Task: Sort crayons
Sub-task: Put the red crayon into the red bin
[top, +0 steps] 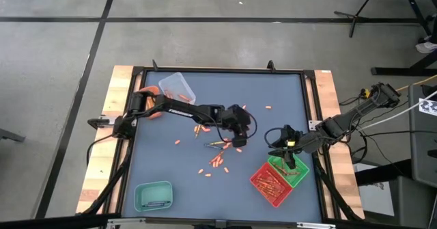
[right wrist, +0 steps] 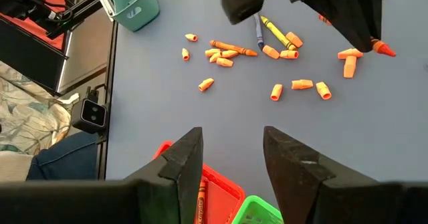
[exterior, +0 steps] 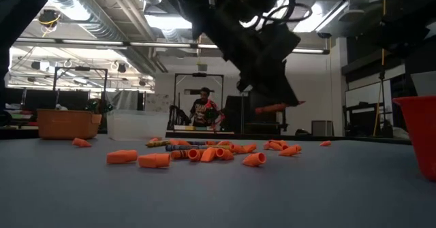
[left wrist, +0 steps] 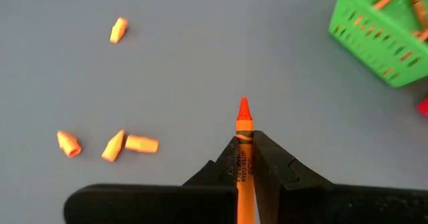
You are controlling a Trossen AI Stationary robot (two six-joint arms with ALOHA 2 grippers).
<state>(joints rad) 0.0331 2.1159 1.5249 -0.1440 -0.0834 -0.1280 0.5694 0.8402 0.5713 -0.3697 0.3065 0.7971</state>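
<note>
crayons mid-table | two trays touching, right | tray front-left | tray back-left

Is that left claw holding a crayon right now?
Yes, the left gripper is shut on an orange crayon, whose tip pokes out past the fingers above the grey table.

Bare grey table surface lies open along the left side and between the scattered orange crayon pieces and the teal plastic tray. The green mesh tray and red tray, touching, block the right front corner.
</note>
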